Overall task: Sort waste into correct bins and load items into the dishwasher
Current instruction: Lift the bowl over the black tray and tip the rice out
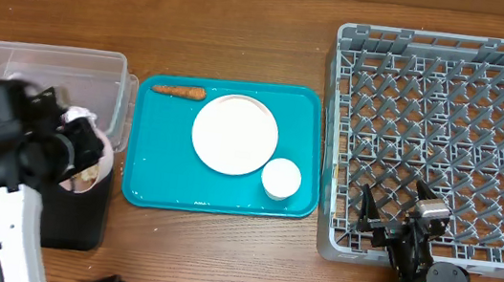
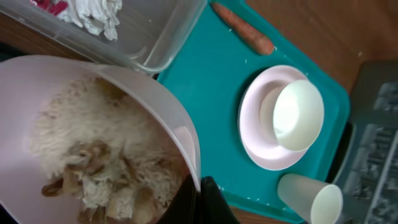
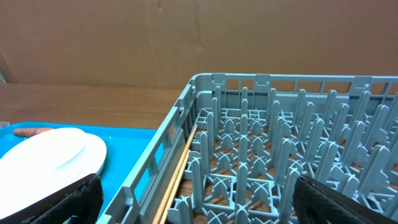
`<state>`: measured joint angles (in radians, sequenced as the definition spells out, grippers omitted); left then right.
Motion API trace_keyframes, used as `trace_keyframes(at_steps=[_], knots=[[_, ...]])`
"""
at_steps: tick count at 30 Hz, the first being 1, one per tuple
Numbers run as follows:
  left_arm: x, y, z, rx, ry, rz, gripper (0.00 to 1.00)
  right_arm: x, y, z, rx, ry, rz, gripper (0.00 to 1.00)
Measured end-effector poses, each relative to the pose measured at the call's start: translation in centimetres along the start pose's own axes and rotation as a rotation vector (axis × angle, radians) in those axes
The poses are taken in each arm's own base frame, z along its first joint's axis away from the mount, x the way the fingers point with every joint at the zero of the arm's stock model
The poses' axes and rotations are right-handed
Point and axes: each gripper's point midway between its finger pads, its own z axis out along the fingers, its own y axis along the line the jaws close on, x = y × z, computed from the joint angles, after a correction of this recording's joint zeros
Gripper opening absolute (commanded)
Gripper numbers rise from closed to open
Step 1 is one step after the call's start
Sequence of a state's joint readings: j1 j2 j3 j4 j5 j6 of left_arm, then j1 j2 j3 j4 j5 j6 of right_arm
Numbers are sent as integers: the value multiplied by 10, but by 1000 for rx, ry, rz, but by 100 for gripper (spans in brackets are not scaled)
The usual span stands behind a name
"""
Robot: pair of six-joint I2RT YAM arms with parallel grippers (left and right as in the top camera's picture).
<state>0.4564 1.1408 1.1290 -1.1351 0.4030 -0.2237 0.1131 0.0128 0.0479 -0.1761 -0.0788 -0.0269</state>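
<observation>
Four items remain on the tray: carrot, plate, bowl, cup. My left end effector clamps the other bowl, scraps inside, over the black bin. My right end effector is spread apart, empty, at the dish rack.

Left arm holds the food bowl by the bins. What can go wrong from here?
1. The left claw pinches only the rim of the bowl; loaded, it may slip or twist.
2. The food sits beside the clear bin holding paper; a sloppy tip could land it there instead of in the black bin.
</observation>
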Motion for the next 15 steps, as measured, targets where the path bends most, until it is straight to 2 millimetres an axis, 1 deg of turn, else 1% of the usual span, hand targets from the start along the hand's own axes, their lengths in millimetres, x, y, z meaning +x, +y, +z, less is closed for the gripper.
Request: trace_keyframes(at_steps=[3, 7, 10, 15], knots=[[0, 20, 5, 81, -8, -60, 4, 0, 0, 0, 0, 0, 0, 100], [8, 48, 9, 194, -38, -155, 4, 0, 0, 0, 0, 0, 0, 100], [13, 71, 10, 284, -110, -239, 4, 0, 0, 0, 0, 0, 1, 100], [20, 96, 5, 396, -243, -341, 4, 0, 0, 0, 0, 0, 1, 100]])
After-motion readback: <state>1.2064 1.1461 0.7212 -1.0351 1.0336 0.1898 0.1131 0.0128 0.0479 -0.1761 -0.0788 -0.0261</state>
